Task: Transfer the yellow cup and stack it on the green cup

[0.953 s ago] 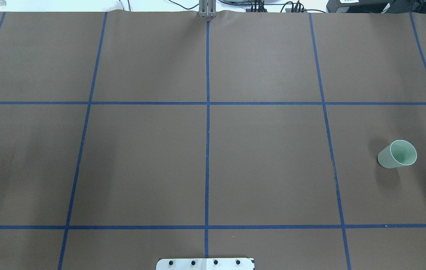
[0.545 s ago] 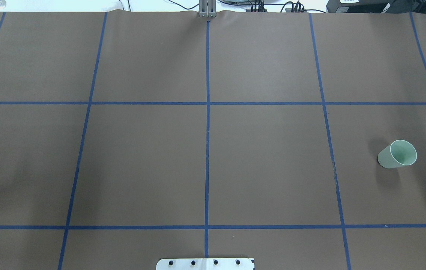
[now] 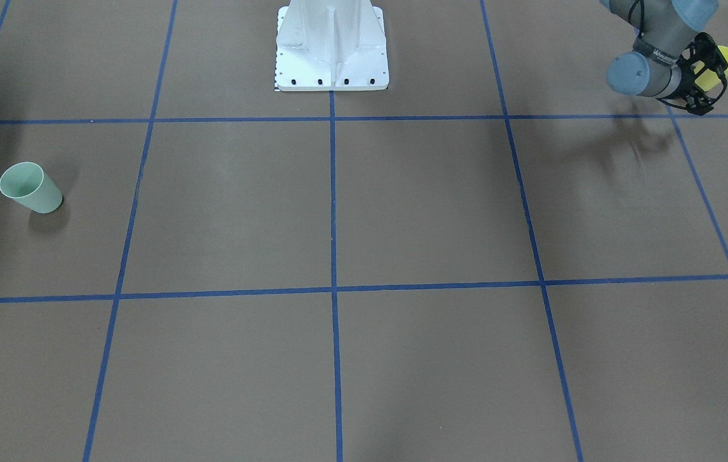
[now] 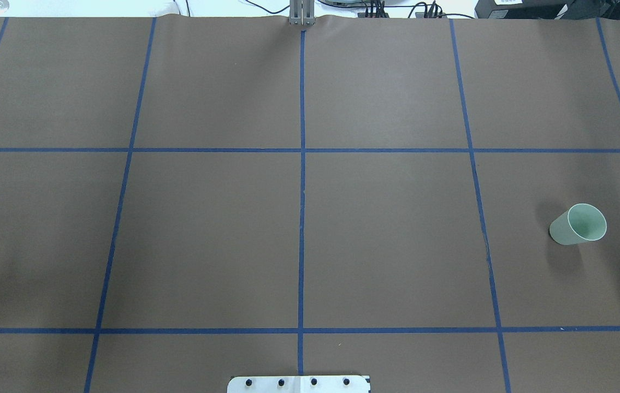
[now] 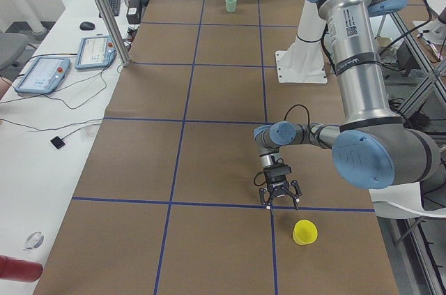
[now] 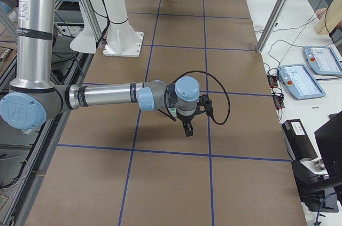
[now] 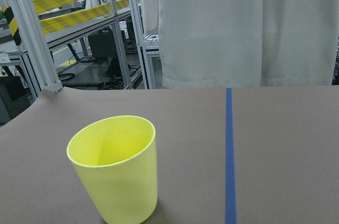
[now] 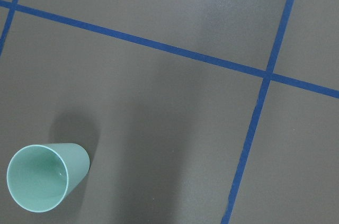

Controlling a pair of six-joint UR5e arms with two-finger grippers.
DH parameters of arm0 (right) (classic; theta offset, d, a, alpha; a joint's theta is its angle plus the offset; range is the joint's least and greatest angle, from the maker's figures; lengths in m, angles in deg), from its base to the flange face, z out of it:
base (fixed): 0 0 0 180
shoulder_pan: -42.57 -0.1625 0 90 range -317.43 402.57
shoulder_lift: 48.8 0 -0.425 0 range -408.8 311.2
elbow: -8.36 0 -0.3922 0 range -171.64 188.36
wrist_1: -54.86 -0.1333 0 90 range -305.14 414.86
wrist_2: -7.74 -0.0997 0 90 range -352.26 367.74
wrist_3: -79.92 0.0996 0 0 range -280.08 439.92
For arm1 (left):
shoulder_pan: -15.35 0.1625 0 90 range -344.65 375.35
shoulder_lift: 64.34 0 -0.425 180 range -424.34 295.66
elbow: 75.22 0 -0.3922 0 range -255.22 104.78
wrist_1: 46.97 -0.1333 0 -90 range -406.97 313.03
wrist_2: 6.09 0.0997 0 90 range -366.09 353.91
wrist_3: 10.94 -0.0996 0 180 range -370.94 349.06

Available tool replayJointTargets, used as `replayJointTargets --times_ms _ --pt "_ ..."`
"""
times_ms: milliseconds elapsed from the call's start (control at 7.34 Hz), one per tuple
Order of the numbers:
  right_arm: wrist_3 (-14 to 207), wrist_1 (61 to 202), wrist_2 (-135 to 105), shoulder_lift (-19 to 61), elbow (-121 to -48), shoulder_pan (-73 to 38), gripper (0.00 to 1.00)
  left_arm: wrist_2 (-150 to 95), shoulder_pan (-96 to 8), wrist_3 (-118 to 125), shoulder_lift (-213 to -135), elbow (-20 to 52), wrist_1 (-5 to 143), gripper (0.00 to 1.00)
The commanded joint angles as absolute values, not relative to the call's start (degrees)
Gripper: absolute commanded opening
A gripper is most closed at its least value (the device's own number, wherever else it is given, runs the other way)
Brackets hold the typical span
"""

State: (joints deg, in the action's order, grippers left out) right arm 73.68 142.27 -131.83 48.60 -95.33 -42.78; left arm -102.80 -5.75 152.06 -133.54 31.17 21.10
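Layout: yellow cup (image 5: 304, 231) stands upright, mouth up, at the end of the table (image 4: 386, 245) on my left. Green cup (image 4: 577, 225) stands upright at the end on my right. The two are well apart, a full table length between them. My reading is that this spacing is why the job is a transfer: neither arm looks placed to cover both ends, so left picks and right receives.

Left pincer (image 5: 281, 201): low over the table, just beside the yellow cup, on the near side of it. Fingers are spread apart and nothing is between them. No contact with the cup that I can see. The left wrist camera has the cup a little left of centre, with a blue tape line (image 7: 229, 155) to its right (so the approach probably wants a small sideways correction).

Right pincer (image 6: 186, 129): pointing down over the table. The wrist camera looks straight down on the green cup at the lower left of its picture. Only the side view shows its fingers, so I cannot tell whether they are apart or together.

Step in hand, as I judge it: closing in for the first grasp. Nothing is stacked yet.
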Motion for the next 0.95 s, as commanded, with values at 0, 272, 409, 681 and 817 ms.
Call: replayJointTargets --times_ms 0,272,409,681,817 --pt "73.7 142.3 -132.3 48.8 -95.7 -42.8 0.99 -103.6 -4.1 155.2 -133.3 29.0 20.8 0.97" --pt "73.6 142.3 -132.5 48.9 -95.7 -42.5 0.99 -105.6 -2.8 155.5 -133.2 27.6 20.8 0.95" --pt "73.6 142.3 -132.5 49.2 -95.8 -42.5 1.0 -106.0 -2.5 155.6 -133.3 26.9 20.9 0.95" --pt "73.6 142.3 -132.5 49.5 -96.0 -42.3 0.99 -107.1 -1.6 155.6 -133.3 25.2 21.4 0.95" --pt "73.6 142.3 -132.6 49.5 -96.0 -42.3 0.99 -107.5 -0.7 155.8 -133.3 25.2 21.5 0.95"
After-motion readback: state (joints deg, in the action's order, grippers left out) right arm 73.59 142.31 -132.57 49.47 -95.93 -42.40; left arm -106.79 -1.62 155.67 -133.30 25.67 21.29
